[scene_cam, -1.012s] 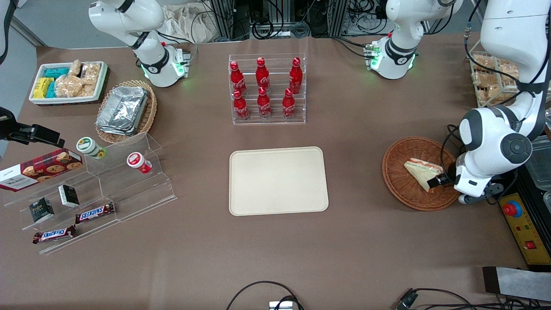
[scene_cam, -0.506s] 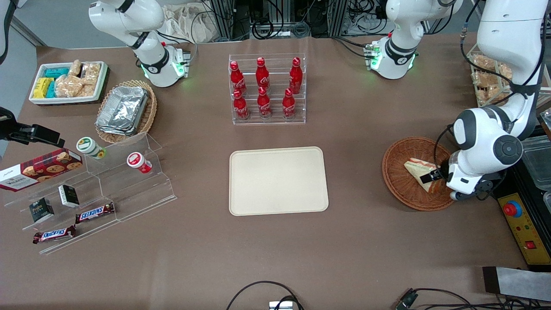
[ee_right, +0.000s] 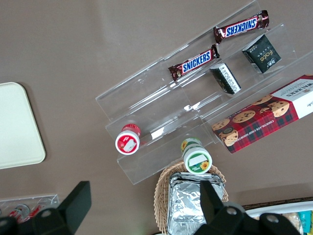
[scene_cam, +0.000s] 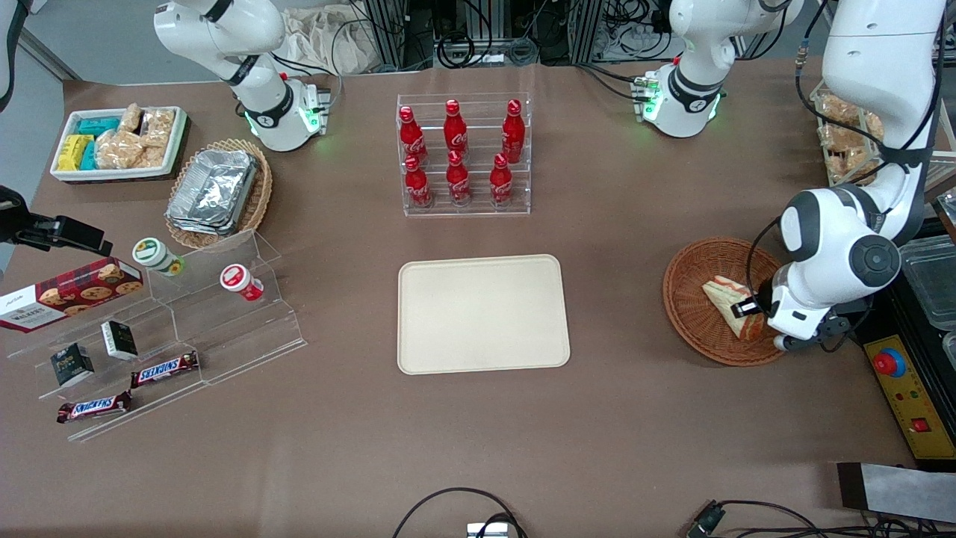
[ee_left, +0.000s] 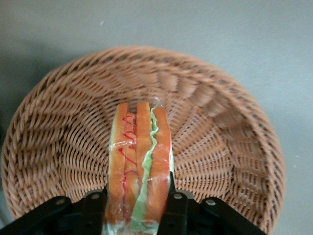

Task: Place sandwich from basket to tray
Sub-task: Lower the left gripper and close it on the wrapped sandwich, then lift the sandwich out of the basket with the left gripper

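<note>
Your sandwich (ee_left: 139, 164) sits between the gripper's (ee_left: 138, 208) fingers (ee_left: 94, 205), which straddle its wide end and look pressed against both bread faces, so I'd judge the gripper clamped on it, though the contact is only partly visible. It rests in the basket (ee_left: 222, 147), its point aimed away from the gripper. Squeeze too hard and the soft bread could crush or the filling slide out. Lift too low and the point may catch the wicker rim. The tray (scene_cam: 483, 314) lies well apart from the gripper, toward the parked arm's end, so a loose hold could drop it midway.
</note>
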Robot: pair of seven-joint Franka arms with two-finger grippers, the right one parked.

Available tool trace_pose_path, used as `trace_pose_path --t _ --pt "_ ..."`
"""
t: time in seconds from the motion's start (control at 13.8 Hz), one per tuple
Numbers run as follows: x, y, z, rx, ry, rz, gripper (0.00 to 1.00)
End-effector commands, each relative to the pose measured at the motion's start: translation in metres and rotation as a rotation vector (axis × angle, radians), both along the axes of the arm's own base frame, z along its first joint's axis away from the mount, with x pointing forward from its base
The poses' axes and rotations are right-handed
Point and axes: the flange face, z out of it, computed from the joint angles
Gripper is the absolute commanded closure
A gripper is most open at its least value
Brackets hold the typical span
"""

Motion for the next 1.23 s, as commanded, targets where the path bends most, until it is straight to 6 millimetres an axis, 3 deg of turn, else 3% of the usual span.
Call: trace_pose_path --t 0.0,0.14,0.22,0.36,0.43,0.51,0.65,0.72,0.94,1.16 --pt "0.019 0.000 0.042 -0.009 -0.073 -0.115 1.00" --pt "0.036 -0.004 0.096 -0.006 -0.093 -0.165 1.00" --pt "0.048 -0.016 0.125 -0.012 -0.075 -0.186 1.00" --pt "0.070 -0.059 0.183 -0.027 -0.050 -0.245 1.00" --pt "0.079 -0.077 0.196 -0.037 -0.038 -0.272 1.00" --pt "0.084 -0.106 0.202 -0.044 -0.034 -0.313 1.00" --pt "0.082 -0.175 0.196 -0.040 -0.030 -0.385 1.00" --pt "0.082 -0.197 0.184 -0.040 -0.021 -0.336 1.00" --pt "0.078 -0.278 0.134 -0.035 0.027 -0.293 1.00" --pt "0.056 -0.351 0.072 -0.015 0.059 -0.214 1.00"
